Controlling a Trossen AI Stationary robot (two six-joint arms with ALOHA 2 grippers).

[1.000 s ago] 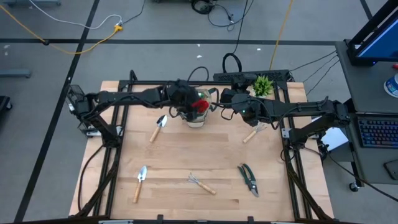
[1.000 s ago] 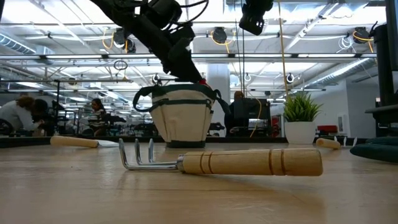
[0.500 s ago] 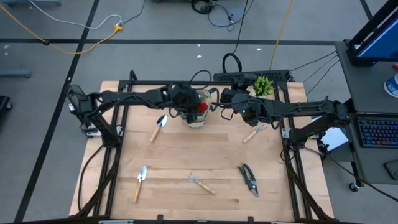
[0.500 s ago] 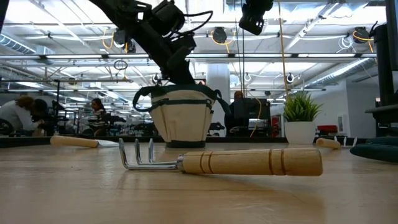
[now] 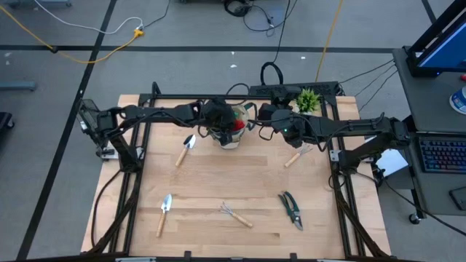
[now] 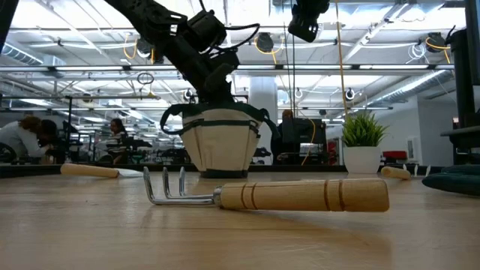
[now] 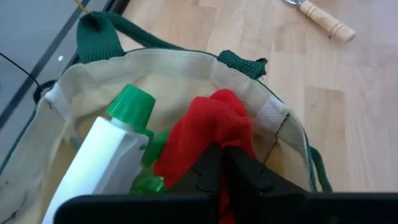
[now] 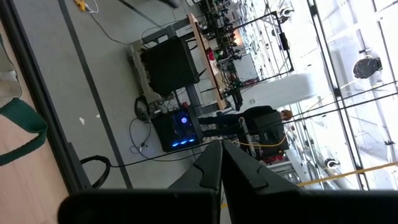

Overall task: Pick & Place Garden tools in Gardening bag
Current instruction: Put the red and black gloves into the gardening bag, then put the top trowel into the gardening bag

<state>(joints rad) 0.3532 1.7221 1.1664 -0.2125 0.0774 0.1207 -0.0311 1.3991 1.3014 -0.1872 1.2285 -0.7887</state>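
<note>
The left gripper (image 5: 227, 126) sits lower over the bag (image 5: 231, 131) than a second ago: in the low view its wrist has dropped from above the rim until the fingers dip into the mouth of the bag (image 6: 219, 141), and the arm's forearm now leans flatter across the top of the picture. In the left wrist view the two dark fingers (image 7: 205, 174) lie pressed together with no gap between them, and the red glove (image 7: 208, 134) bunches right at their tips, touching them; whether any cloth is pinched between them cannot be told. Just beside the glove, on the side away from the bag's near rim, the spray bottle (image 7: 109, 149) leans inside the bag with its green cap up. The bag itself has not shifted on the table (image 5: 218, 182) between frames. The right gripper (image 5: 268, 120) waits where it was, off to the other side of the bag and apart from it, fingers (image 8: 211, 165) closed against each other on nothing, pointing out toward the room. Nothing else has moved: one trowel (image 5: 185, 149) lies near the left fingers but clear of the bag, another trowel (image 5: 164, 212) lies well away at the front, the rake (image 5: 234, 214) and shears (image 5: 291, 209) lie well apart from both grippers, and a third wooden handle (image 5: 295, 156) rests below the right arm.
</note>
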